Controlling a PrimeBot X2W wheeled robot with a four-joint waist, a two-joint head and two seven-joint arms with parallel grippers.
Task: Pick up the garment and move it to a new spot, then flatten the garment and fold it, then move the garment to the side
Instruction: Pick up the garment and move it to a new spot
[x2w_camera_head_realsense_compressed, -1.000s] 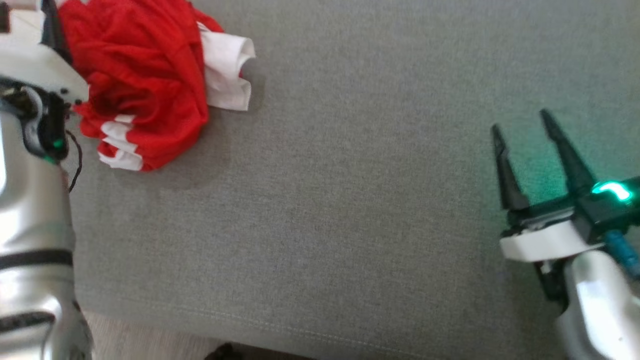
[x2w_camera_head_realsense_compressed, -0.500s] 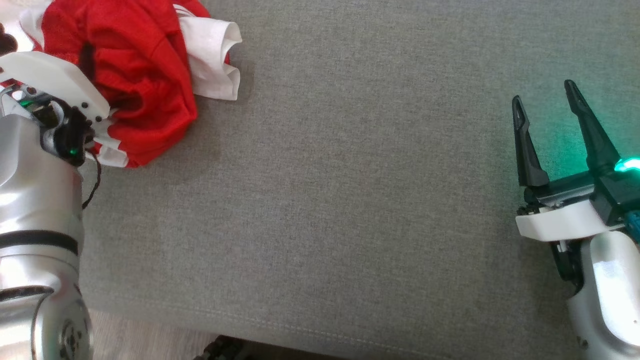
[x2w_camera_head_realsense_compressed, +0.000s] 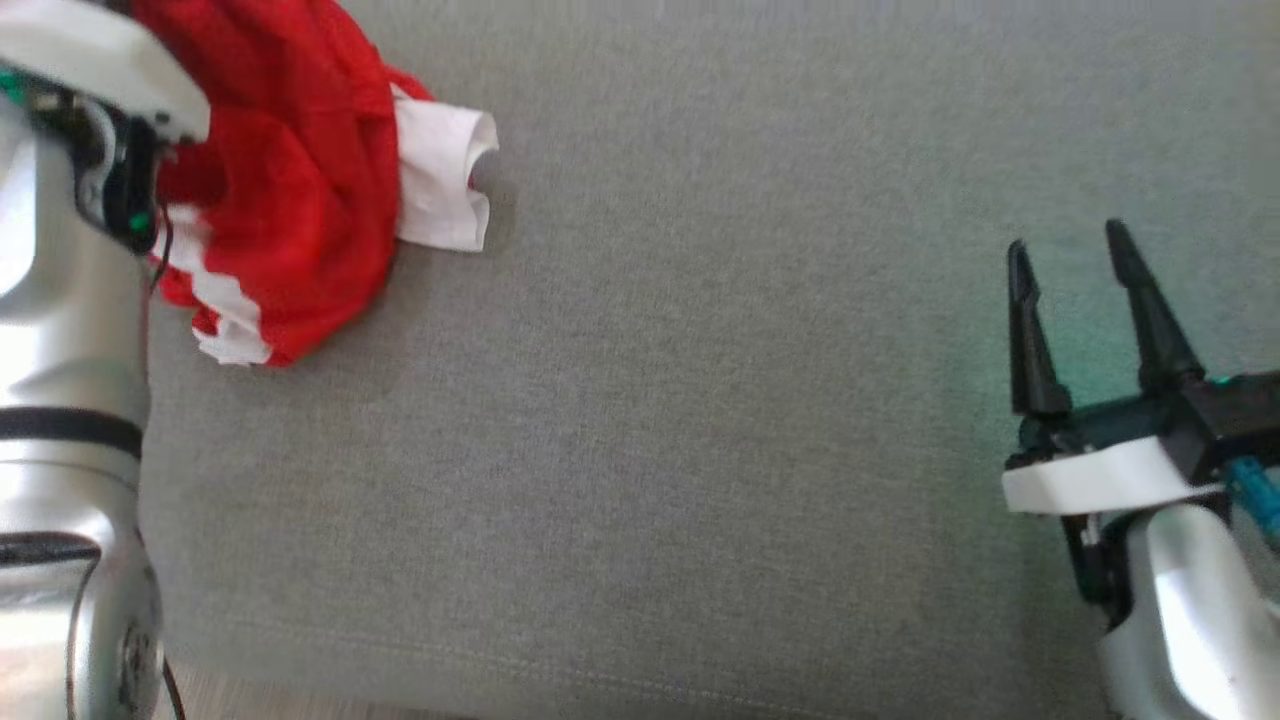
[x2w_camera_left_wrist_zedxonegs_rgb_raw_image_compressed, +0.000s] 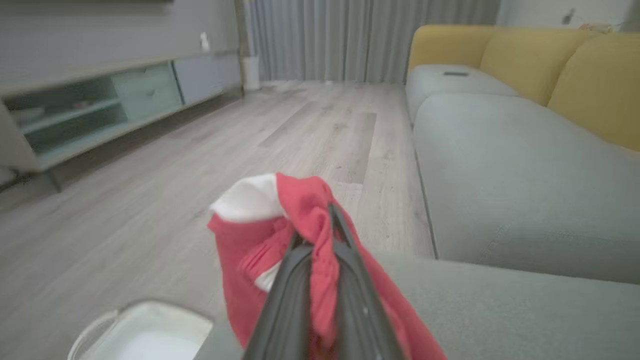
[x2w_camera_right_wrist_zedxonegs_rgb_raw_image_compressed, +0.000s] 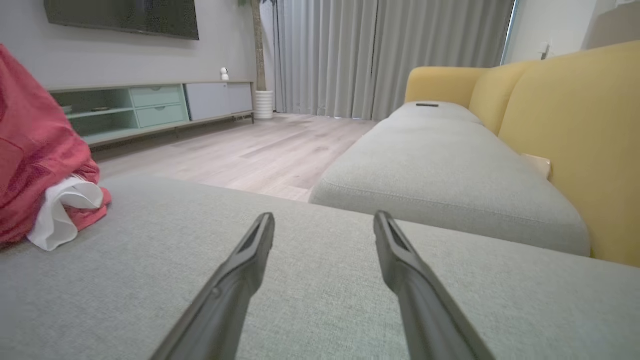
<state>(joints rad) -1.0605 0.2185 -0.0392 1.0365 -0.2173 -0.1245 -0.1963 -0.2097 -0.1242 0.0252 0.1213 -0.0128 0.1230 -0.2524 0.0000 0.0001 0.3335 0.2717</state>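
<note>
Left pincer (x2w_camera_left_wrist_zedxonegs_rgb_raw_image_compressed: 333, 217) pinching the red-and-white garment (x2w_camera_head_realsense_compressed: 290, 190), right pincer (x2w_camera_head_realsense_compressed: 1067, 242) spread.
Garment bunched at upper left of head view, lower edge on the grey sofa cushion (x2w_camera_head_realsense_compressed: 700, 400); left fingers pressed together on a red fold. Right pincer at lower right, holding nothing, well apart from garment.

The garment (x2w_camera_head_realsense_compressed: 300, 200) is looking like thin red mesh cloth with smooth white cloth bands. The grey cushion (x2w_camera_head_realsense_compressed: 700, 450) is showing matt, rough woven fabric. The left forearm (x2w_camera_head_realsense_compressed: 60, 400) is shining like glossy silver metal. The fingers (x2w_camera_right_wrist_zedxonegs_rgb_raw_image_compressed: 237, 280) of the right gripper (x2w_camera_right_wrist_zedxonegs_rgb_raw_image_compressed: 324, 215) are looking like dark matt plastic. The floor (x2w_camera_left_wrist_zedxonegs_rgb_raw_image_compressed: 150, 200) is showing pale wood planks.
</note>
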